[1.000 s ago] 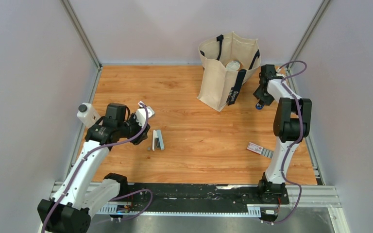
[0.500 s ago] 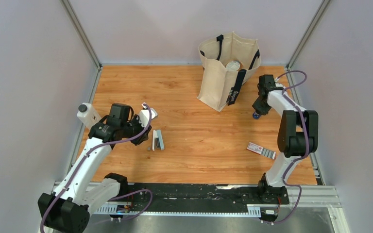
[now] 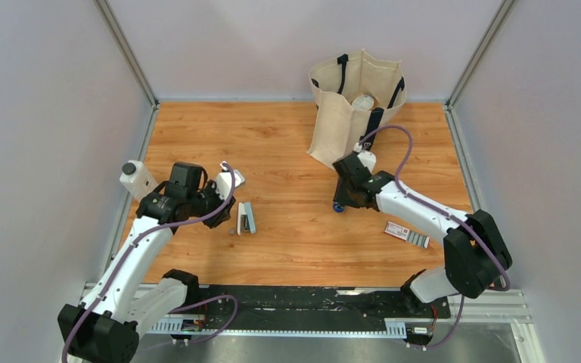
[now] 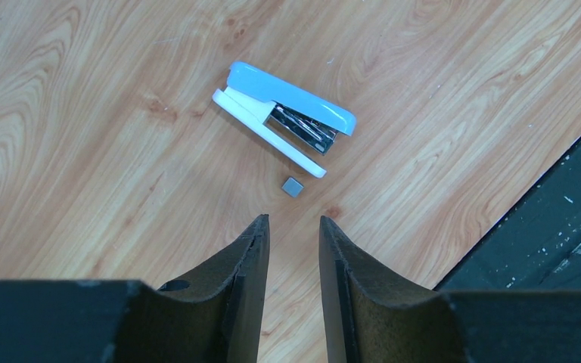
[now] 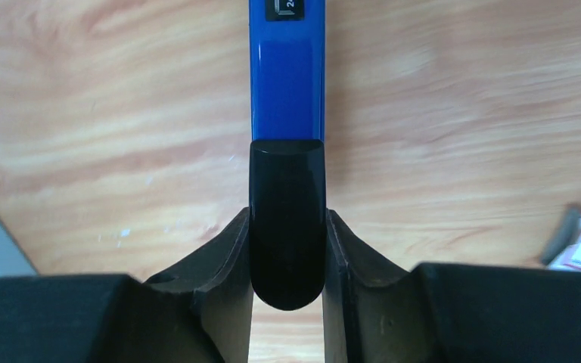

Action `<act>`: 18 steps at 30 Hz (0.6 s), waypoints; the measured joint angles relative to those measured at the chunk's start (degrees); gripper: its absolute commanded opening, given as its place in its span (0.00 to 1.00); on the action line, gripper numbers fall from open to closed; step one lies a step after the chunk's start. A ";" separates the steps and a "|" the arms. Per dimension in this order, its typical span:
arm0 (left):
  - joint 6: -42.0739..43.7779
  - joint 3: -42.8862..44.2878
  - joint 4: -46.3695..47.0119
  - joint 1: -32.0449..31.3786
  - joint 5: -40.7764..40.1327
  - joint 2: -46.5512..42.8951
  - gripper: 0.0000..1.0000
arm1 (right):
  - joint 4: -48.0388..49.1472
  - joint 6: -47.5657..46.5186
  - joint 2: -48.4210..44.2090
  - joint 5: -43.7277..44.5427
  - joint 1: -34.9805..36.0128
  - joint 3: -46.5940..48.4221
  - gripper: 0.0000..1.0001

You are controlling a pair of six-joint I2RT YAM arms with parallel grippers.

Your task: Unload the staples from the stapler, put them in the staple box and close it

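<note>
Over wooden table, right gripper clamps the stapler.

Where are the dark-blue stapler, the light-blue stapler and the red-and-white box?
dark-blue stapler (image 5: 287, 83), right wrist view, on its blue body.
light-blue stapler (image 4: 293, 94), left wrist view, on its top cover.
red-and-white box (image 3: 397, 229), top external view, on its top face.

Your stapler is blue with a black end, the other stapler pale blue and white, the table orange wood-grained.
</note>
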 measured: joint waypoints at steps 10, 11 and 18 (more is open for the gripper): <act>-0.13 0.00 -0.87 0.00 -1.14 -2.16 0.37 | 3.08 1.18 10.36 1.27 16.70 4.26 0.18; -0.22 0.00 -0.81 0.00 -1.64 -2.56 0.38 | 3.65 1.20 11.47 1.07 17.53 4.92 0.18; -0.52 -0.02 -0.92 0.00 -2.80 -4.22 0.41 | 4.28 2.47 19.08 -0.07 19.30 14.49 0.19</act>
